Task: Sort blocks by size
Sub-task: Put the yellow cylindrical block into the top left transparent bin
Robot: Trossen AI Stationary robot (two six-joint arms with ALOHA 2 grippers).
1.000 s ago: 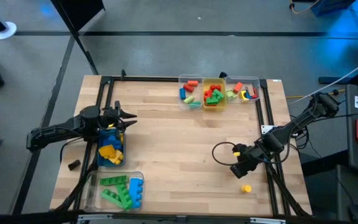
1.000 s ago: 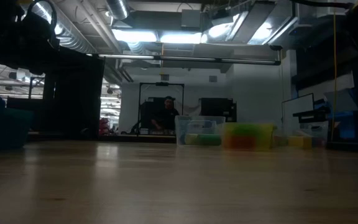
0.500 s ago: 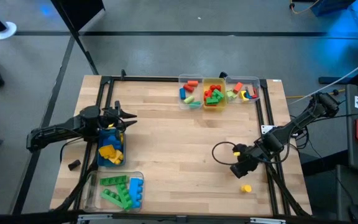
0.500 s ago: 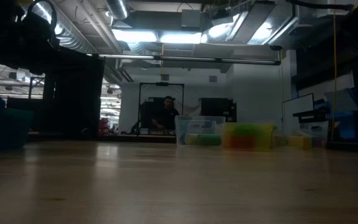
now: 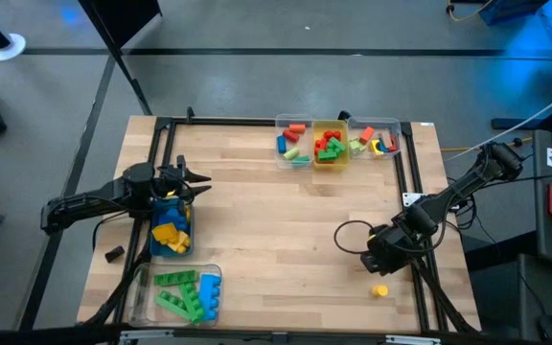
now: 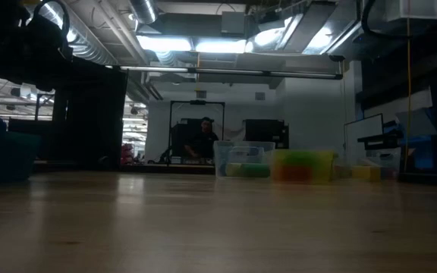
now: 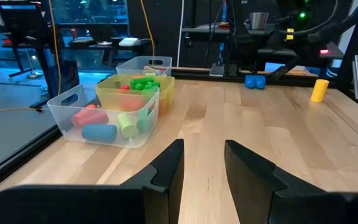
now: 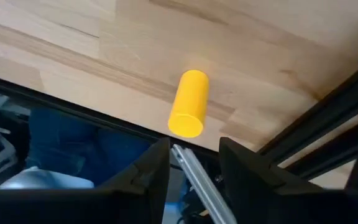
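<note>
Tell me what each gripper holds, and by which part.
Nothing is held. The left gripper is open over the table; the right gripper is open near the yellow block.

Overhead and table-level cameras, two wrist cameras, all sharing the wooden table (image 5: 276, 220).

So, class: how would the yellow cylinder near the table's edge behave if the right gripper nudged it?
The yellow cylinder looks round and smooth, but it stands upright, so it would probably slide or tip over. It seems small, likely light. Standing close to the table edge, it might fall off.

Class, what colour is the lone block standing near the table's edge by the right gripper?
Yellow block, clearest in the right wrist view.
</note>
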